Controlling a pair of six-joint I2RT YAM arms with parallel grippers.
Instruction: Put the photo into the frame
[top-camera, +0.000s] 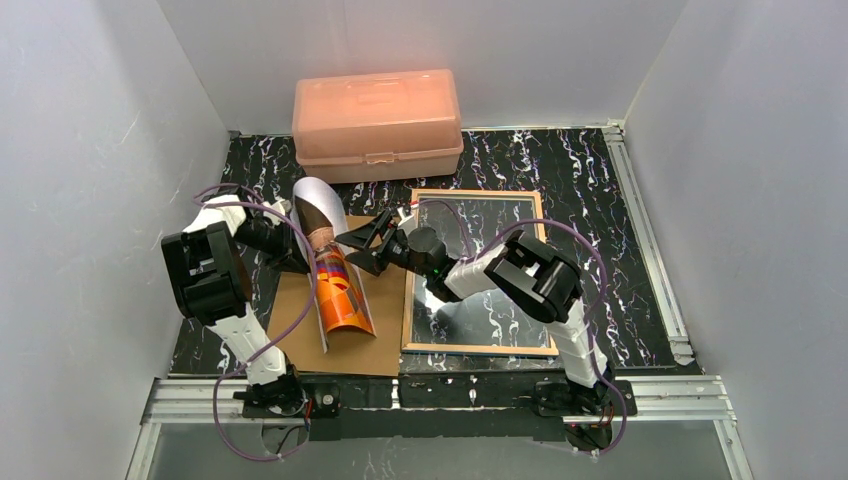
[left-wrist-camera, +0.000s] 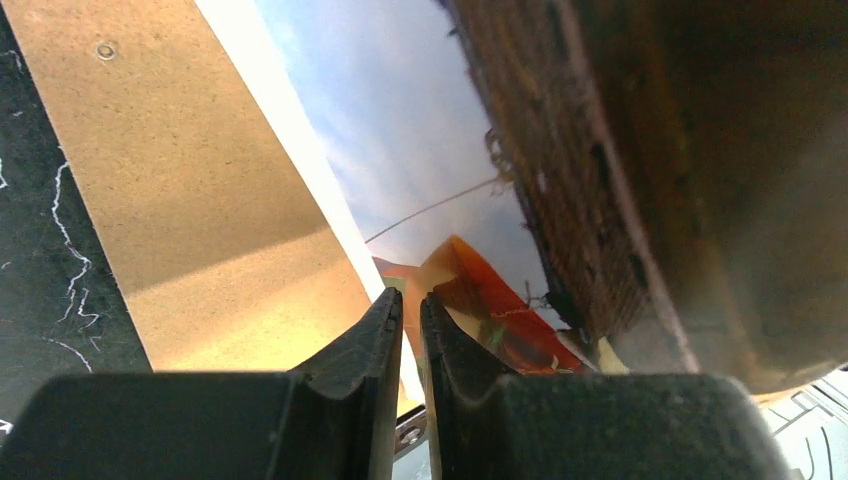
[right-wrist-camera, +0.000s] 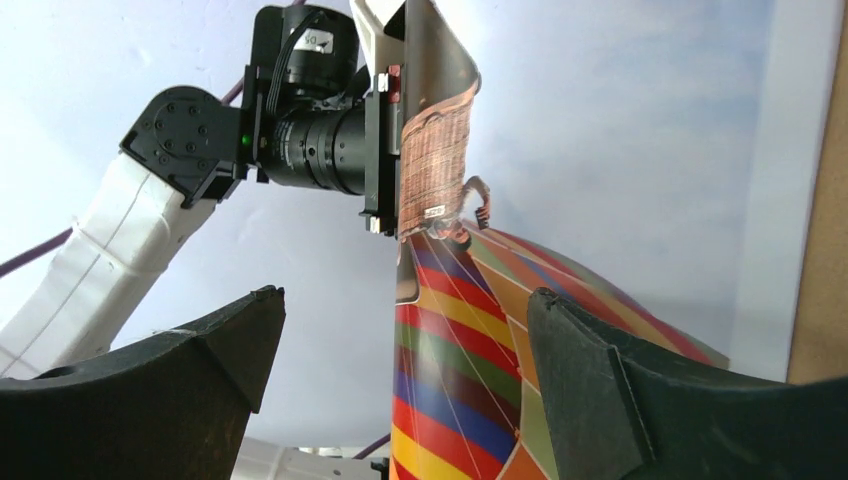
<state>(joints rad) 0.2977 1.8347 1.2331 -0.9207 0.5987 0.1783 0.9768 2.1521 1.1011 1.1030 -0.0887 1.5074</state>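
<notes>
Left gripper (left-wrist-camera: 411, 308) pinches the glossy photo (top-camera: 340, 290), curled into an arch over the flat brown board (top-camera: 295, 332); right gripper (right-wrist-camera: 405, 325) stands wide.

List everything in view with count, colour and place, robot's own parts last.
photo: one, orange and multicoloured balloon on blue sky, white back; curled up over the backing board.
backing board: one, brown; flat on the table, left of the frame.
frame: one, light wood edge around a glass pane; flat on the table, right of centre.
box: one, peach; at the table's far edge.
table: one, black with white marbling.
left fingers: one pair, black; shut on the photo's edge.
right fingers: one pair, black; open, facing the photo's printed side.
</notes>
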